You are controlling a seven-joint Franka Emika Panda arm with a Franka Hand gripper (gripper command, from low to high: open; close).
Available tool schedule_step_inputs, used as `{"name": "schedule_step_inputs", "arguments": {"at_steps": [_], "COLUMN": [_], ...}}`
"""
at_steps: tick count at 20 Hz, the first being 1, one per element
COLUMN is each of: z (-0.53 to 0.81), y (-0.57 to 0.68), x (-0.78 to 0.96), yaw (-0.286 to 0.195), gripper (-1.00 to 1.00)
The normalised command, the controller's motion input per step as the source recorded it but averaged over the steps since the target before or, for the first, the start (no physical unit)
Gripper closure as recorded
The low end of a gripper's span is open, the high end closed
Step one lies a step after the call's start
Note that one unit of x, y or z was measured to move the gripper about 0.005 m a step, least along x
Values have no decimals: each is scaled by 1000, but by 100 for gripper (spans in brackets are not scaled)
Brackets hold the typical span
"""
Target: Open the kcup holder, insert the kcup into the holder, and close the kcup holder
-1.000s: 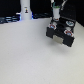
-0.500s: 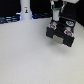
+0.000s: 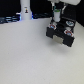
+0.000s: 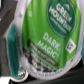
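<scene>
The pod (image 4: 47, 42) fills the wrist view, its green foil lid facing the camera with a printed label, so it sits right up in the claw (image 3: 58, 17), which looks clenched on it; in the exterior view a speck of green and white (image 3: 58, 10) shows just above the black drawer box (image 3: 62, 33), over its far edge. I judge the pod to be light and fairly stiff at its rim but thin-walled, with a foil top that could dent or puncture, so the sides under the rim are the place to pinch, gently, and the smooth plastic may slip if the grip is loose. The box sits on the white table (image 3: 30, 55) and seems to have its top exposed, though the picture is too blurred to tell which slot lies beneath the pod. Well away from the box, toward the exterior view's left, a white robot arm's column stands at the table's back edge.
</scene>
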Motion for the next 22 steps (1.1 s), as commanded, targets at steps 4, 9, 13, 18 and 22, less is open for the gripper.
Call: {"name": "schedule_step_inputs", "arguments": {"at_steps": [4,9,13,18,22], "z": [58,-7,-27,-23,122], "y": [209,122,63,59,254], "x": [249,168,70,81,186], "yaw": [-2,2,0,-7,0], "gripper": [100,100,100,100,100]}}
